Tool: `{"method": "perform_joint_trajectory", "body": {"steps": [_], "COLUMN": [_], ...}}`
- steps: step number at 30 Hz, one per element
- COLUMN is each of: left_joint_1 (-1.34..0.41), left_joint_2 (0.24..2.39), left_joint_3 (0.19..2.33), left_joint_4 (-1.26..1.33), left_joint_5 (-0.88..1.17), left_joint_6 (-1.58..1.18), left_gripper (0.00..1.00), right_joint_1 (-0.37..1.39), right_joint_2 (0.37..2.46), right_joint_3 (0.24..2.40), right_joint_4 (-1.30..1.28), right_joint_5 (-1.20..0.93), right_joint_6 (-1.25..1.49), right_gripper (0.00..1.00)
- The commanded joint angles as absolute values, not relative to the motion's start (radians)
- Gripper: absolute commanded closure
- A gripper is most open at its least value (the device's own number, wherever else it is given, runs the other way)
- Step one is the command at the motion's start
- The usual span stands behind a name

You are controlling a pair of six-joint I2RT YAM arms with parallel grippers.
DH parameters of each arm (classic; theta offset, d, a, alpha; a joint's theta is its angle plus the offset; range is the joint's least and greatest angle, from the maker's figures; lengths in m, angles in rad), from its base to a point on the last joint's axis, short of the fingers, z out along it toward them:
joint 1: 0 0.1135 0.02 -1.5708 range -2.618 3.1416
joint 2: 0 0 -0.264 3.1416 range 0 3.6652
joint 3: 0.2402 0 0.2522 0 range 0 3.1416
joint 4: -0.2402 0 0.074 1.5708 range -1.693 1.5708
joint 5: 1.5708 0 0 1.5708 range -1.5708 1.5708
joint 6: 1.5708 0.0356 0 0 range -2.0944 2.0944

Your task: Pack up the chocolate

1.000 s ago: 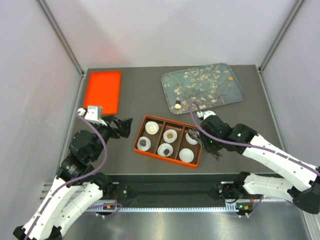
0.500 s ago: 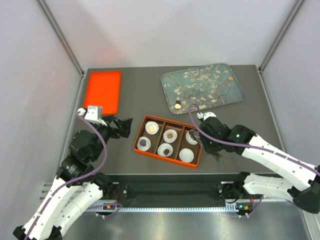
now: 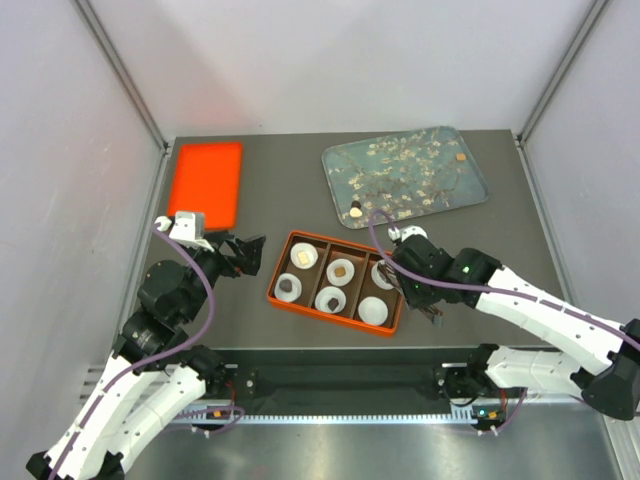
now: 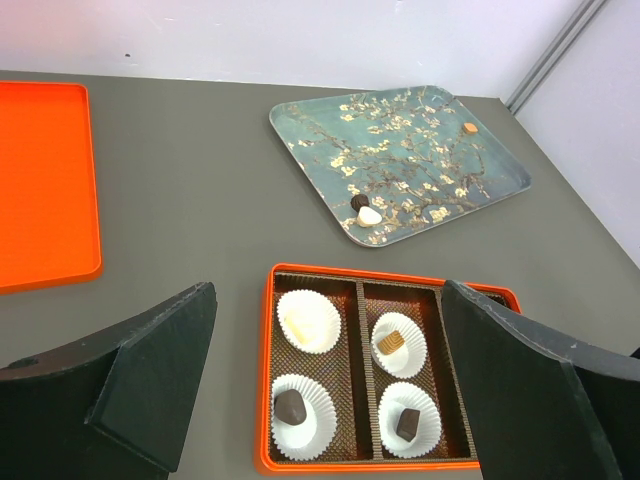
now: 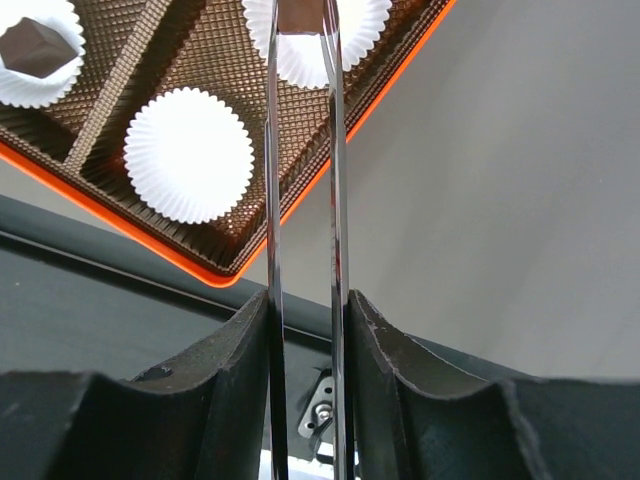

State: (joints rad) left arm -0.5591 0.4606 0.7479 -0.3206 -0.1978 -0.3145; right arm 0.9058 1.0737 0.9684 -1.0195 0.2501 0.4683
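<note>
My right end effector (image 5: 306, 300) is clamped narrow on a pair of metal tweezers (image 5: 271, 180). Their tips pinch a brown chocolate piece (image 5: 300, 14) over the paper cup (image 5: 362, 28) at the far end of the orange box (image 4: 266, 380)'s right compartment. I cannot tell whether the piece touches that cup. The near cup (image 5: 187, 155) of the same compartment is empty.

The box's other four cups each hold chocolate: a pale piece (image 4: 298, 322), a mid-brown piece (image 4: 392, 342), a dark piece (image 4: 290, 405) and a second dark piece (image 4: 407, 423).

Beyond the box lies the blossom tray (image 4: 420, 150). A pair of pieces (image 4: 365, 209), one dark and one pale, sits at its edge facing the box. A tan piece (image 4: 469, 127) sits at its corner farthest from the box.

My left end effector (image 3: 245, 254) is spread wide and holds nothing, just left of the box over the worktop (image 4: 180, 200). A flat orange tray (image 3: 205, 182) lies to the far left of the box.
</note>
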Motion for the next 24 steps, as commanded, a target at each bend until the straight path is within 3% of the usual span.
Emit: {"method": "perform_joint_trajectory", "body": {"steps": [1,24], "left_joint_1": [-0.557,-0.557], "left_joint_2": [0.463,0.463], "left_joint_3": [0.746,0.746], "left_joint_4": [-0.268,-0.272], "left_joint_5": [-0.186,-0.19], "left_joint_6": [-0.314,-0.313], "left_gripper": [0.01,0.01], "right_joint_1": [0.925,0.936], "right_joint_2": [1.084,1.094], "right_joint_3": [0.985,1.064], "right_joint_4": [-1.006,-1.02], "right_joint_5": [0.293,0.295], "right_joint_6": [0.471,0.456], "right_gripper": [0.67,0.62]}}
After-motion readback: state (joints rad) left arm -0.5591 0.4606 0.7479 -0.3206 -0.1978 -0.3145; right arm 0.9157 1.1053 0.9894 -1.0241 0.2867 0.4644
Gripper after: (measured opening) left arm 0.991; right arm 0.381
